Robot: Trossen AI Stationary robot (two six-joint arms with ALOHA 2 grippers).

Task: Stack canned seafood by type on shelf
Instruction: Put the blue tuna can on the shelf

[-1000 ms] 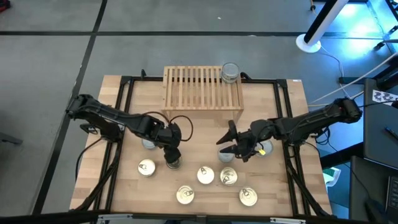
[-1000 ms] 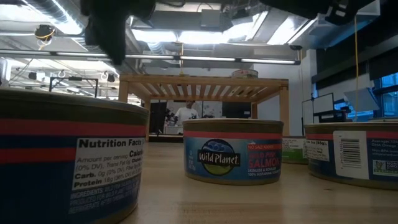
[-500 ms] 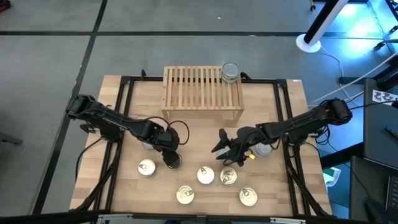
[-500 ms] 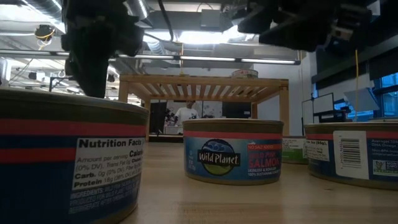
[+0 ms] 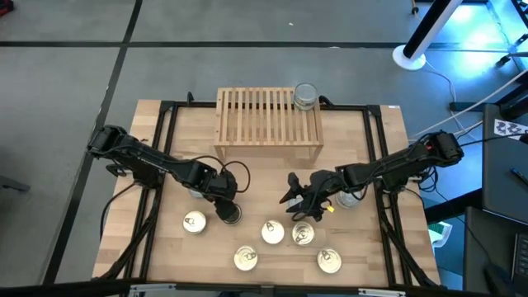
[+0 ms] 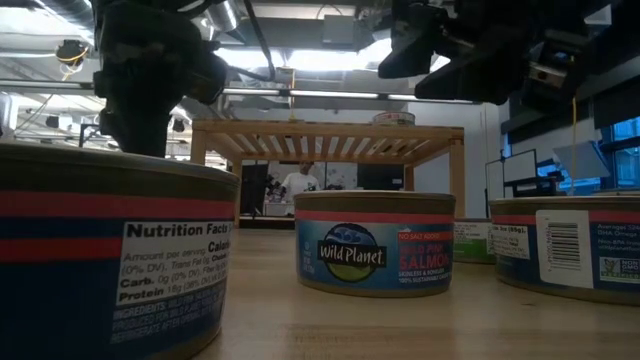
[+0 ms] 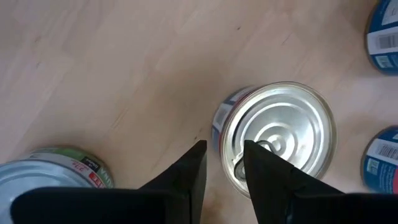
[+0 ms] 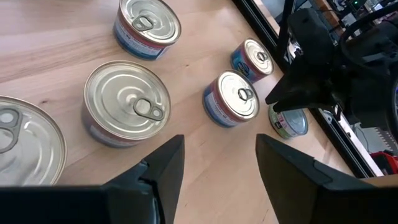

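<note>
A: What has changed over the last second?

B: The right arm has come down lower; its end effector (image 5: 299, 200) now hangs over the front cluster of tins, fingers spread apart with nothing between them. The left arm has settled lower, and its end effector (image 5: 228, 211) sits right at a silver-lidded tin (image 5: 230, 215).

A: Is the left one gripping it?

B: I can't tell. In the left wrist view the two fingers stand close together at the near rim of that tin (image 7: 277, 140), and whether they pinch it or only touch is unclear.

A: Where is everything, big things first?

B: The shelf (image 5: 268, 118) stands at the back of the table, with one tin (image 5: 305, 96) on its right end. The rest of the canned seafood lies in front: five silver-lidded tins (image 5: 273, 233) in a loose group near the front edge, and one tin beside each arm, partly hidden.

A: How would a tin handle?

B: My guess: rigid, dense for its size, smooth metal with a glossy label, so slippery. Best taken across the full width, fingers low on the side wall under the rim. A pinch on the rim alone could slip or tip it.
</note>
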